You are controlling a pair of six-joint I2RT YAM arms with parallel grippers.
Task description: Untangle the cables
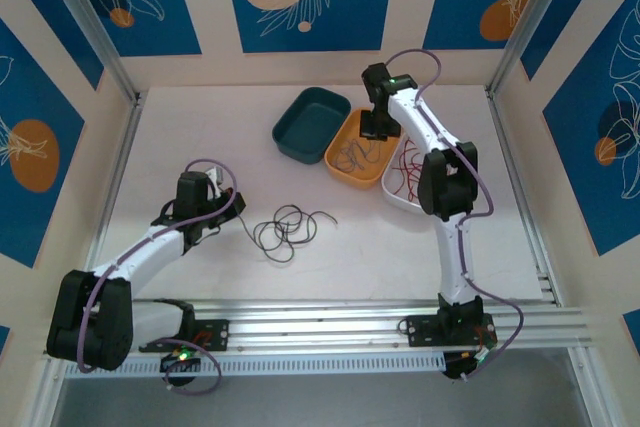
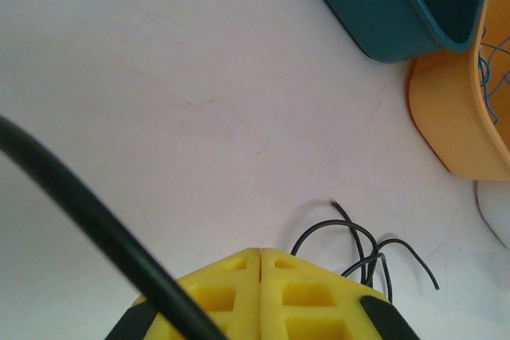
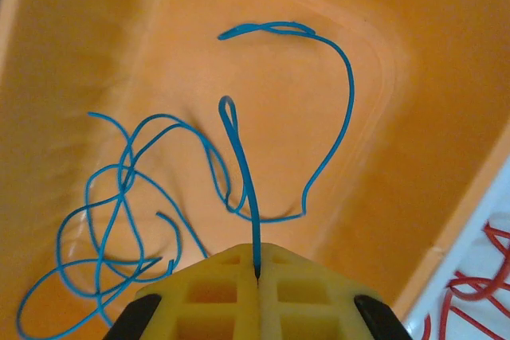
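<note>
Right gripper [image 3: 257, 273], closed on a strand of the blue cable [image 3: 241, 157], hovers over the orange tray [image 3: 446, 77], the strand running straight ahead into loops lying there; left gripper [image 2: 260, 257], shut on a strand of the black cable, hovers just beside the rest of it on the worktop [image 1: 200, 127].

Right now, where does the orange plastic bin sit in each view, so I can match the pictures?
Top external: the orange plastic bin sits right of centre, between a teal plastic bin and a white tray.
Left wrist: orange bin at right edge, under the teal bin.
Right wrist: the orange bin's floor spans centre and left.
Shared landmark: the white tray beside it, lower right in both wrist views.
</note>
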